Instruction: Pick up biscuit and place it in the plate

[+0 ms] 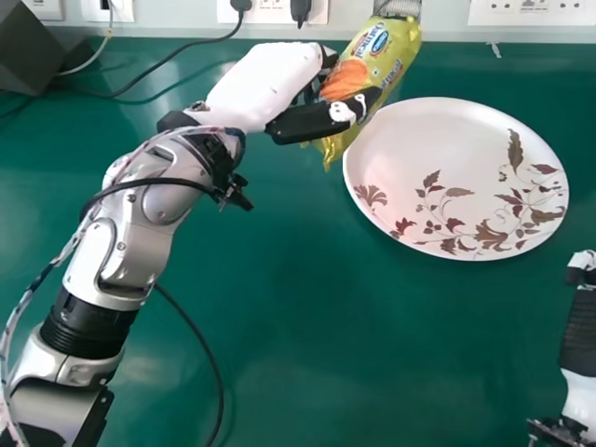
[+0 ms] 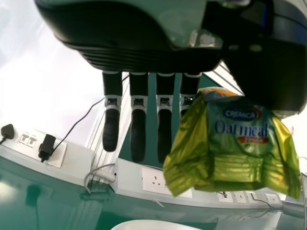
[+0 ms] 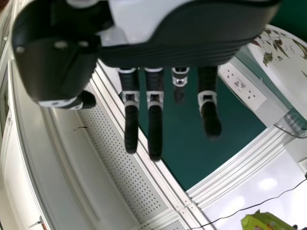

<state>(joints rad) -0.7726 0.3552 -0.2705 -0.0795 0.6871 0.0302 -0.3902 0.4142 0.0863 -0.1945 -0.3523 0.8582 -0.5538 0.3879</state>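
Biscuit (image 1: 379,67) sat pinched between thumb and straight fingers of left hand (image 1: 270,82). Long axis slanted, far end tipped right, near end beside plate's left rim. Plate (image 1: 447,140) lay just right of biscuit; short rightward carry likely needed, then release. Left hand nearer; right hand (image 1: 581,272) waited beyond plate's right side, fingers straight, apart.

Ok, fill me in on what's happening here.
The robot's left hand has the biscuit packet between its thumb and fingers, held up at the far left side of the plate. The packet isn't set down on the plate yet. The right hand is open at the right, holding nothing.
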